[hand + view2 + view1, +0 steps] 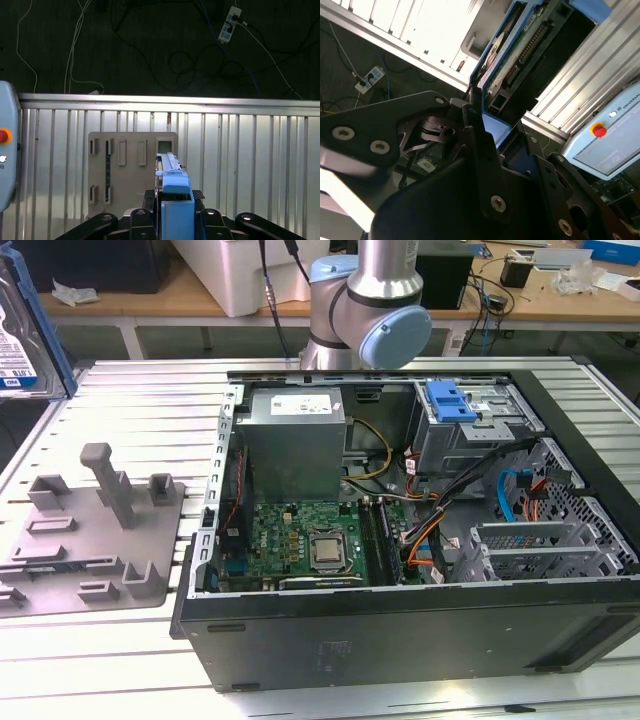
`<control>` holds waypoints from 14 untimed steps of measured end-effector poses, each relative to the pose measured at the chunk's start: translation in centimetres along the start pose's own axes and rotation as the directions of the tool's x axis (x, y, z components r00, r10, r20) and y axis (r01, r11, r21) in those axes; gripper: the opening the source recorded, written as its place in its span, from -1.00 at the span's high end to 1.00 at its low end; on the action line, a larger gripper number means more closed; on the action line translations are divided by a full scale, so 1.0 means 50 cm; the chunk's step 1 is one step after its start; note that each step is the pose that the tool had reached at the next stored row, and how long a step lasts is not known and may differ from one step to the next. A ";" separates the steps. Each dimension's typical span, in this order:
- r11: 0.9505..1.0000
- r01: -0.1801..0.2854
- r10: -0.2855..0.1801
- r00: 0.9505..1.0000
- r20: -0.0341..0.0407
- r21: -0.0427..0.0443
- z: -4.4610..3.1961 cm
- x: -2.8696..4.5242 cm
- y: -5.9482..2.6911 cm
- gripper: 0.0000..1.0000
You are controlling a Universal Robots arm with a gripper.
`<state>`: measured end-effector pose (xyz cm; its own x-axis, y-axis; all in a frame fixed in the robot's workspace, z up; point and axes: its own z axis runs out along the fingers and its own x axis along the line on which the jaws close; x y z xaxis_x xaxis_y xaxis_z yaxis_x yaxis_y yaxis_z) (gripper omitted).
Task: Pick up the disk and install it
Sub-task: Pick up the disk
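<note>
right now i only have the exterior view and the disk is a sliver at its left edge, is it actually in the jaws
observer: yes, in the first wrist view the disk stands edge-on between the closed jaws.
operator: what's beyond it
observer: that view looks past it onto the grey fixture tray on the slatted table.
operator: any other angle
observer: the second wrist view shows its circuit-board face with the connector row.

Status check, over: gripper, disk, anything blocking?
Gripper shut on the disk. Disk in the air above the grey fixture plate, outside the computer case. Loose cables run across the case interior.
</note>
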<state>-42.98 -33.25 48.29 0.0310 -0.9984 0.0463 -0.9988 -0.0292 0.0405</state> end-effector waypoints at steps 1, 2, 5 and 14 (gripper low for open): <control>1.000 0.000 0.000 1.000 0.000 0.000 -0.001 0.000 -0.001 0.26; 1.000 0.000 0.000 1.000 0.000 0.000 -0.002 0.000 -0.003 0.26; 1.000 0.000 0.000 1.000 0.000 0.000 -0.004 0.001 -0.012 0.26; 1.000 0.000 0.000 1.000 0.000 0.000 -0.009 0.004 -0.076 0.26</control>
<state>-39.14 -33.33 48.58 0.0310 -0.9985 0.0462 -0.9988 -0.0292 0.0404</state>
